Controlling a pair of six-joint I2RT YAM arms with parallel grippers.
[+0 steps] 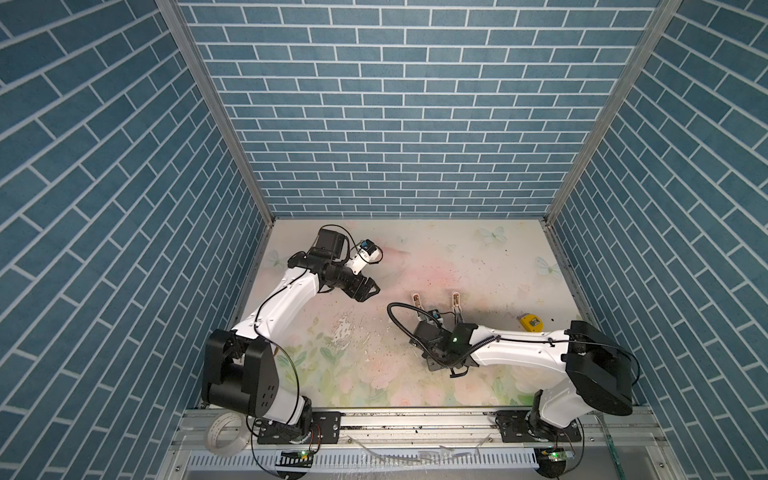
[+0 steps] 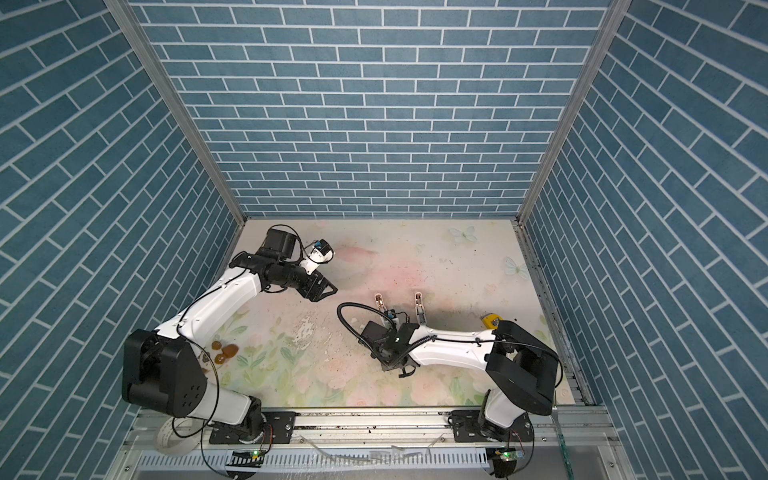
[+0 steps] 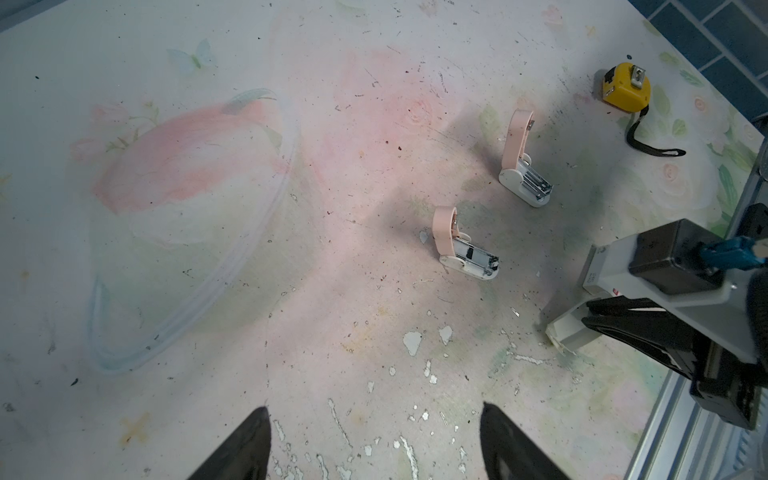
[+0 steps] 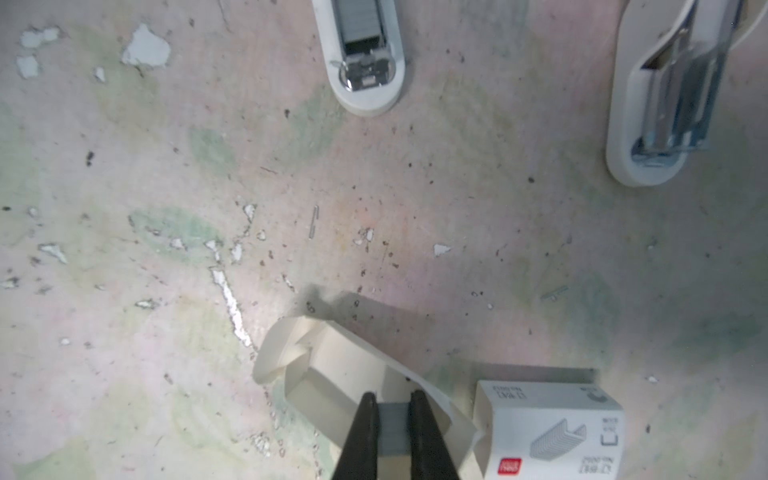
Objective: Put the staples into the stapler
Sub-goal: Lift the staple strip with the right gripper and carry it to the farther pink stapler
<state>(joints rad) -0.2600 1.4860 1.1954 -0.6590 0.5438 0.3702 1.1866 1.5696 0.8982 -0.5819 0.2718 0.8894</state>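
**Grey staples [image 4: 392, 432] pinched by the right gripper [image 4: 392, 395]**

The staples, a short grey strip, are seen in the right wrist view inside a small white cardboard tray [image 4: 345, 353] that lies on the table [image 4: 166, 208]. The right jaws are closed on the strip from both sides. A white sleeve [image 4: 548, 428] with a red mark is placed just beside the tray; whether the two touch cannot be told. Two staplers are stood further along the table, apart from the tray, each with its pink top swung up. One stapler [image 3: 461, 249] is found nearer the left gripper [image 3: 374, 413], and a second stapler [image 3: 521, 166] is set beside it. The left jaws are held wide open above the worn, floral-printed table. A yellow tape measure [image 3: 625, 85] is laid beyond the second stapler, near the table's edge.
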